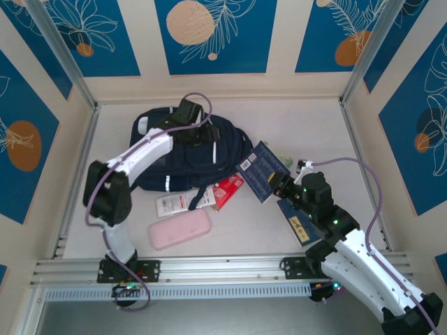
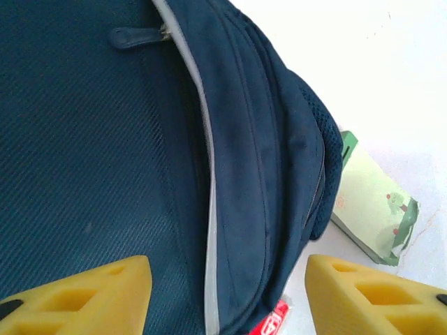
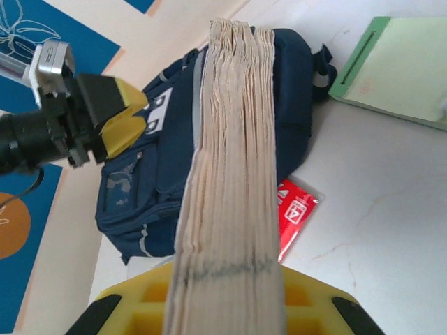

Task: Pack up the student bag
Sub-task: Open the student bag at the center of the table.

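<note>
The student bag (image 1: 183, 159) is a navy backpack lying at the back left of the table. My left gripper (image 1: 197, 125) hovers over its far end, open; the yellow fingers (image 2: 91, 293) straddle a navy fabric fold and a grey stripe of the student bag (image 2: 105, 153). My right gripper (image 1: 285, 185) is shut on a thick blue book (image 1: 262, 169), held tilted, back cover up, just right of the bag. In the right wrist view the book's cream page edges (image 3: 234, 174) run up from my right gripper (image 3: 227, 307), with the student bag (image 3: 160, 174) and left gripper (image 3: 115, 118) behind.
A red packet (image 1: 227, 190) and a white packet (image 1: 173, 204) lie at the bag's near edge, with a pink pencil case (image 1: 179, 229) nearer still. A second blue book (image 1: 300, 227) lies under my right arm. A green notebook (image 3: 398, 66) sits beyond the bag's right side.
</note>
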